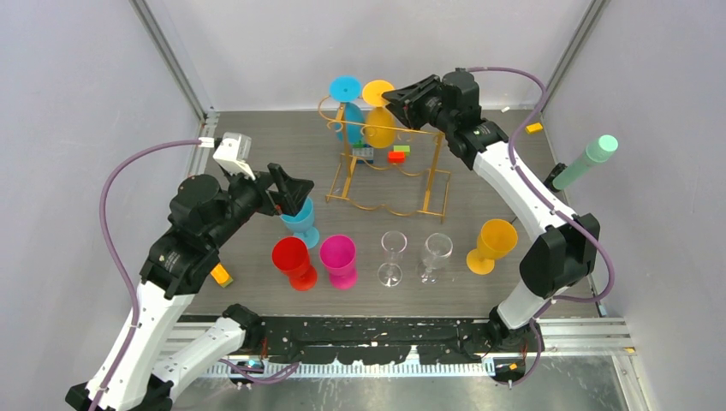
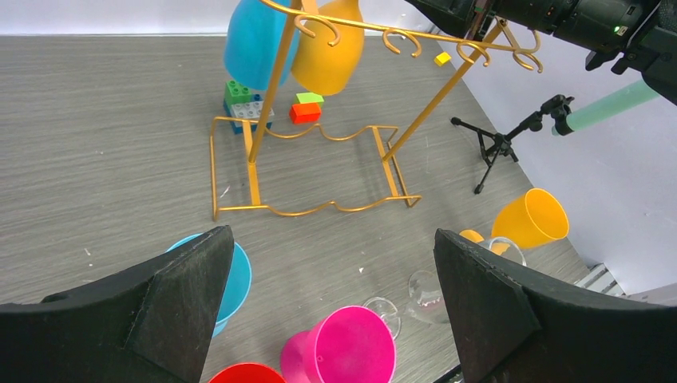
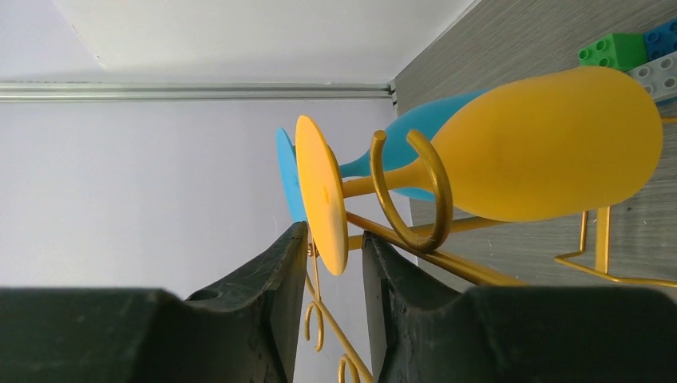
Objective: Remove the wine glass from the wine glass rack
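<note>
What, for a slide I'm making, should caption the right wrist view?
Right gripper straddling the foot of the yellow wine glass hanging on the gold rack.

The top view looks down from high behind, over the whole table (image 1: 257,145). The left wrist view faces the rack (image 2: 271,88) from high up, further off. The right wrist view, rolled sideways, sits close at its top. All share the yellow glass (image 1: 380,128) (image 2: 327,48) (image 3: 543,144).

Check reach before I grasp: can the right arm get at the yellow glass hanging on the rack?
Likely yes: the right tool straddles the foot of the yellow glass, nothing between; the blue glass hangs beside it.
</note>
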`<control>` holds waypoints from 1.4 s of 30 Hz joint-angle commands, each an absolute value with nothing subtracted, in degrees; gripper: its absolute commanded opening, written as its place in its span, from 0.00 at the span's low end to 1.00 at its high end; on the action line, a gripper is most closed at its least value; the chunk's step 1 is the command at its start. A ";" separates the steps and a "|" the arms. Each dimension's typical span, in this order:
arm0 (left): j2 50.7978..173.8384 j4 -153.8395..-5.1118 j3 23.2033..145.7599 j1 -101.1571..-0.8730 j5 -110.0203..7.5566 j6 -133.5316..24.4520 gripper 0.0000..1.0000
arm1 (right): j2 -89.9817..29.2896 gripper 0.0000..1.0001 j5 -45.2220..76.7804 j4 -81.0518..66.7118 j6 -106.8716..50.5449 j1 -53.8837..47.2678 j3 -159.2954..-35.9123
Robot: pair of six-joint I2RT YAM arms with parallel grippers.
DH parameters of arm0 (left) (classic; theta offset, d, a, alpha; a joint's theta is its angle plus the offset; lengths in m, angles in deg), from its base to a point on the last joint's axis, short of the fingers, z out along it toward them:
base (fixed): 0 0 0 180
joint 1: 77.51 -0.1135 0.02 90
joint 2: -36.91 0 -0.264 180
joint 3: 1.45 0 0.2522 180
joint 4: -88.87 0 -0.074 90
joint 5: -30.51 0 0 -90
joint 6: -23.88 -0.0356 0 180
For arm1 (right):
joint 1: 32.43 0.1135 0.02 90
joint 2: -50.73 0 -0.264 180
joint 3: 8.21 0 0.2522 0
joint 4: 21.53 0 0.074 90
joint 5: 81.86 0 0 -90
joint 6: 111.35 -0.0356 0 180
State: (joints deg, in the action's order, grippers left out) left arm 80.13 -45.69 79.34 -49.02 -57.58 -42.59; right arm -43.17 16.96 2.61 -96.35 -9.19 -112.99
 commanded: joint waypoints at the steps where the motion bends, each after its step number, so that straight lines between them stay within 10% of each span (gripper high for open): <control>1: 79.30 -47.94 79.19 -49.21 -58.31 -43.53 1.00 | -42.78 0.35 17.68 -1.53 -97.30 -9.40 -113.44; 14: 78.84 -47.28 79.53 -49.21 -58.92 -43.71 1.00 | -42.04 0.01 17.50 -2.02 -97.26 -9.41 -113.46; 42: 79.01 -47.41 79.53 -49.21 -59.04 -43.62 1.00 | -43.66 0.00 8.46 -18.18 -85.45 -9.41 -112.93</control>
